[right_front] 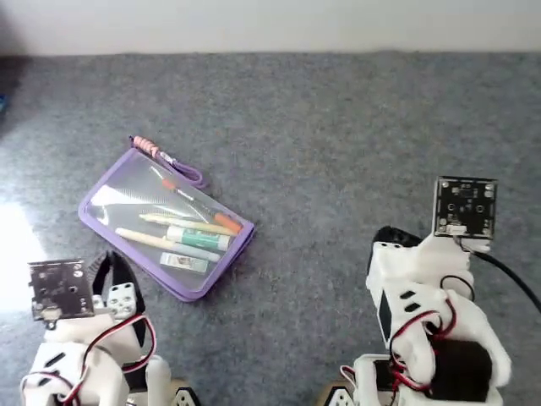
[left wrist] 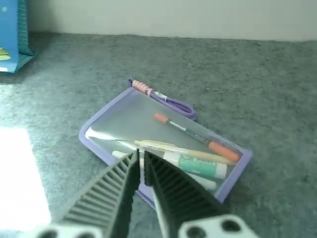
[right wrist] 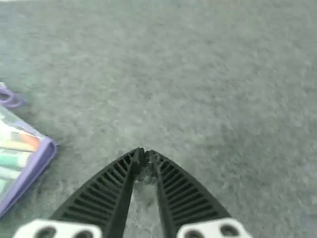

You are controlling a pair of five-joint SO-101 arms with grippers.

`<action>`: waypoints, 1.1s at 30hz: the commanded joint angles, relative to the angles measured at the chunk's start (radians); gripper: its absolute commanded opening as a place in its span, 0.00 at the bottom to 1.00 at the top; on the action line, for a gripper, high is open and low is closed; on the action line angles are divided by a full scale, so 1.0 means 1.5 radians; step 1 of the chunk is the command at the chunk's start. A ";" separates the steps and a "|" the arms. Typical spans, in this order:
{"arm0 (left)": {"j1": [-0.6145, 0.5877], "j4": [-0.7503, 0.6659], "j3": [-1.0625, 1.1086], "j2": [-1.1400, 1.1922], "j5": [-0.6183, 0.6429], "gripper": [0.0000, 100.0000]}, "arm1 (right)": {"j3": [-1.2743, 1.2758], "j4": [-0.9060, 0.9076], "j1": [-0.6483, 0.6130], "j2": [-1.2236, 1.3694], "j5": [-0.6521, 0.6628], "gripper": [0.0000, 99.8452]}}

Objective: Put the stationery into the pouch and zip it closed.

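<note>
The pouch (right_front: 127, 199) with stationery (right_front: 196, 238) inside lay at left; the left end effector (left wrist: 141, 156) and right end effector (right wrist: 144, 152) were closed, empty.

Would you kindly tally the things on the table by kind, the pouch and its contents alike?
Pouch: 1
Slim pens or pencils: 3
Green-and-white tube: 1
Small flat block: 1
Total: 6

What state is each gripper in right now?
Left gripper: shut, holding nothing, near the pouch.
Right gripper: shut, holding nothing, over the grey mat.
</note>
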 commanded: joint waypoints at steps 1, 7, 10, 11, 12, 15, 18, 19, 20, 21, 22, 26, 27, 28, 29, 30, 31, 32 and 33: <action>0.046 -0.002 0.018 0.011 -0.008 0.01 | 0.009 0.001 0.033 -0.001 -0.005 0.01; 0.079 -0.107 0.159 0.011 -0.035 0.01 | 0.122 -0.004 0.037 -0.001 -0.006 0.01; 0.074 -0.171 0.270 0.011 -0.060 0.01 | 0.206 -0.016 0.037 -0.001 -0.006 0.01; 0.074 -0.189 0.301 0.011 -0.064 0.01 | 0.234 -0.036 0.037 -0.001 -0.005 0.01; 0.074 -0.205 0.328 0.011 -0.063 0.01 | 0.264 -0.061 0.037 -0.001 -0.005 0.01; 0.075 -0.230 0.388 0.011 -0.063 0.01 | 0.351 -0.142 0.034 -0.001 -0.002 0.01; 0.077 -0.237 0.431 0.011 -0.064 0.01 | 0.425 -0.220 0.033 -0.001 -0.002 0.01; 0.074 -0.242 0.445 0.011 -0.064 0.01 | 0.447 -0.244 0.033 -0.001 -0.001 0.01; 0.073 -0.248 0.460 0.011 -0.064 0.01 | 0.468 -0.261 0.033 -0.001 -0.001 0.01; 0.073 -0.252 0.473 0.011 -0.064 0.01 | 0.488 -0.275 0.033 -0.001 -0.001 0.01; 0.073 -0.255 0.483 0.011 -0.064 0.01 | 0.507 -0.285 0.033 -0.001 -0.001 0.01; 0.073 -0.256 0.511 0.011 -0.062 0.01 | 0.568 -0.294 0.033 -0.001 -0.001 0.01; 0.073 -0.258 0.512 0.011 -0.061 0.01 | 0.575 -0.300 0.035 -0.001 -0.001 0.01; 0.073 -0.258 0.512 0.011 -0.061 0.01 | 0.580 -0.311 0.038 -0.001 -0.001 0.01; 0.073 -0.258 0.512 0.011 -0.062 0.01 | 0.583 -0.317 0.039 -0.001 -0.001 0.01; 0.073 -0.258 0.512 0.011 -0.062 0.01 | 0.588 -0.323 0.039 -0.001 -0.001 0.01; 0.073 -0.258 0.512 0.011 -0.062 0.01 | 0.594 -0.325 0.037 -0.001 -0.001 0.01; 0.073 -0.258 0.512 0.011 -0.061 0.01 | 0.601 -0.333 0.036 -0.001 -0.001 0.01; 0.073 -0.258 0.512 0.011 -0.061 0.01 | 0.608 -0.339 0.036 -0.001 -0.001 0.01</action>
